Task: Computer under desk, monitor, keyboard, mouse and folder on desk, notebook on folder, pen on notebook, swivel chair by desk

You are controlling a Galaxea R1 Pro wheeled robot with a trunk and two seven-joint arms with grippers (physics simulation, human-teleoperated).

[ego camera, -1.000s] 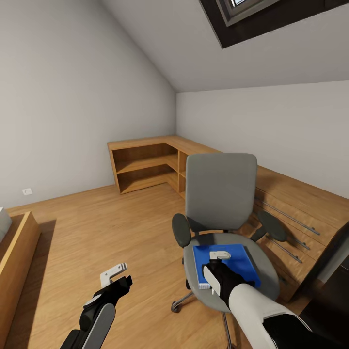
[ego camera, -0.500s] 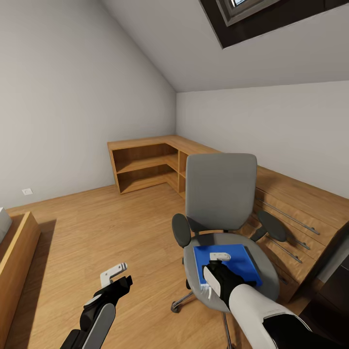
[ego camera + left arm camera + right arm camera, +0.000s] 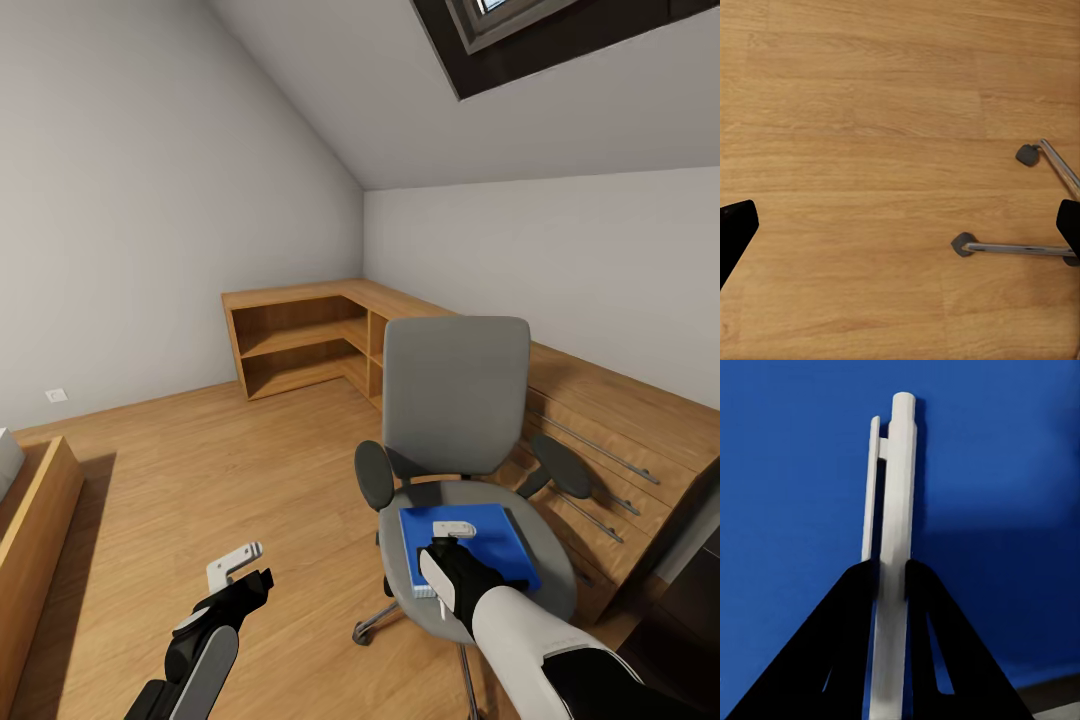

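1. The right gripper (image 3: 891,585) is clamped on the pen (image 3: 892,532): in the right wrist view both dark fingers press against the white barrel, whose clip end juts out past the fingertips.
2. In the head view that right gripper (image 3: 452,545) sits just over the folder (image 3: 480,545), so the pen hangs above the blue cover. I cannot tell whether it touches.
3. My reading is that the pen is to be laid down on the folder; the pen belongs last on the stack.
4. The folder lies flat on the seat of the swivel chair (image 3: 455,400), which serves as its holder for now; its white page edge faces the robot.
5. The left gripper (image 3: 240,565) is spread wide and holds nothing, hanging low above the wooden floor (image 3: 200,470).
6. In the left wrist view the chair's chrome legs and casters (image 3: 964,244) lie on the floor (image 3: 855,150) ahead of it.
7. Behind the chair runs a low wooden shelf unit (image 3: 300,335), its open compartments bare.
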